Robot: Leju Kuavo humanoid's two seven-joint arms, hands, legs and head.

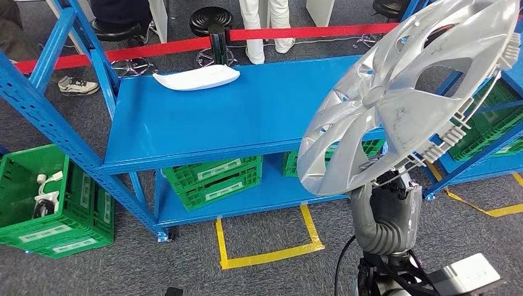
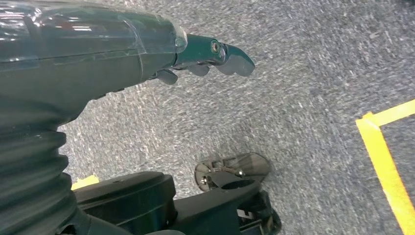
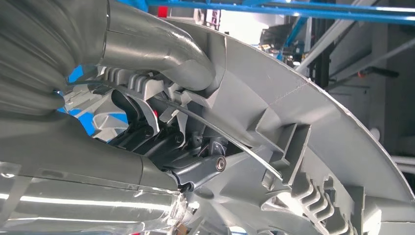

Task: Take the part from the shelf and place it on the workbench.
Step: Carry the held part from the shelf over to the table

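No words, brands or numbers can be read. The pale labels (image 1: 217, 171) on the green crates (image 1: 213, 179) are too blurred to make out.

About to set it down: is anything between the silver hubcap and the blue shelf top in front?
Little visible. The silver plastic hubcap, held by the right hand, is in front of the blue shelf surface; a white tray lies at its far left edge only.
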